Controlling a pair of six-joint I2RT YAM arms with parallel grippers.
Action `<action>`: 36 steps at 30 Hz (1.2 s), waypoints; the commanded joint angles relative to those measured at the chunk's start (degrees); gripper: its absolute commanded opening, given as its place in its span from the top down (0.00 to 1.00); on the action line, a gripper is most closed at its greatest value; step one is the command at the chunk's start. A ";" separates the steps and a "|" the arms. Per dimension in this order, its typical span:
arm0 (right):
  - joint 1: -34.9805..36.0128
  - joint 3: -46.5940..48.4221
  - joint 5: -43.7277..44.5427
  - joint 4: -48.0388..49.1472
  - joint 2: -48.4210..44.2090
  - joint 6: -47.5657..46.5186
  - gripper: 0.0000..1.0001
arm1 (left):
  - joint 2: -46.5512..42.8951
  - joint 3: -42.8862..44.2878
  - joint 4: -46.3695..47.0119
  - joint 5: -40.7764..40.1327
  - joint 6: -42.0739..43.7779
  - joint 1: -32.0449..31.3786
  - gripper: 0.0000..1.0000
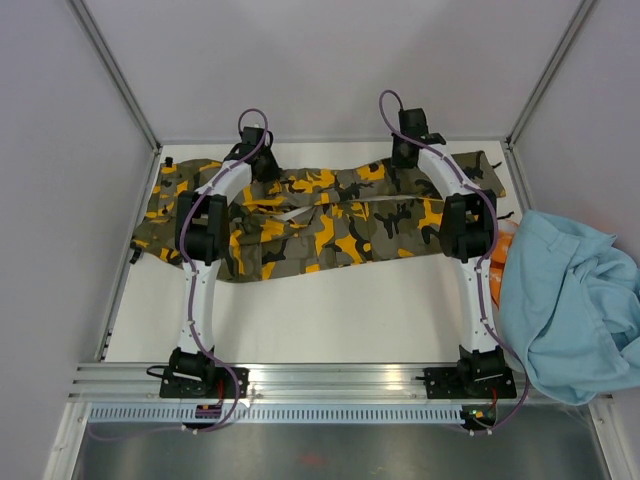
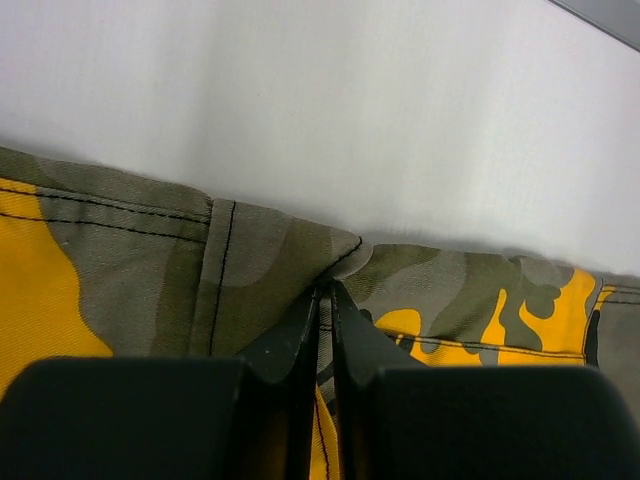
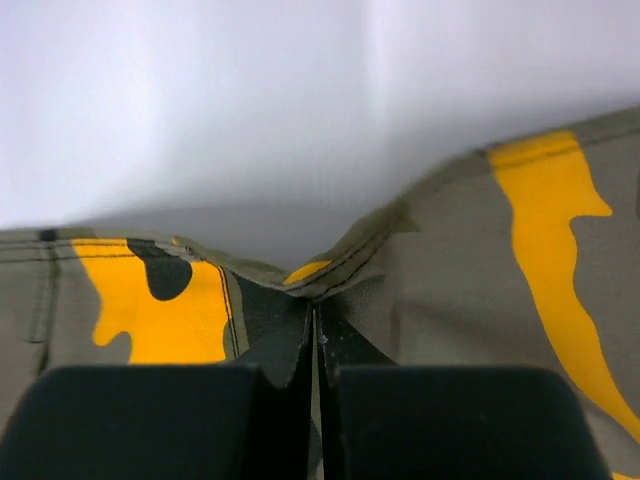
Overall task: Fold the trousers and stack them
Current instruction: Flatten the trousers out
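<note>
Left pincer (image 2: 325,292) and right pincer (image 3: 313,312), both clamped tight.

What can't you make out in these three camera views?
Top view: fingertips of the left gripper and right gripper, hidden under their own wrists.
Top view: most of the orange garment, buried under the light-blue garment, which the right edge cuts off.
Wrist views: how many layers of the trousers each pinch holds, hidden inside the closed jaws.
</note>
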 commanded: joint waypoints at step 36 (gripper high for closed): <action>-9.52 -15.46 0.54 11.07 -16.96 7.77 0.42 | -18.75 -10.04 8.53 -3.91 4.94 0.52 0.80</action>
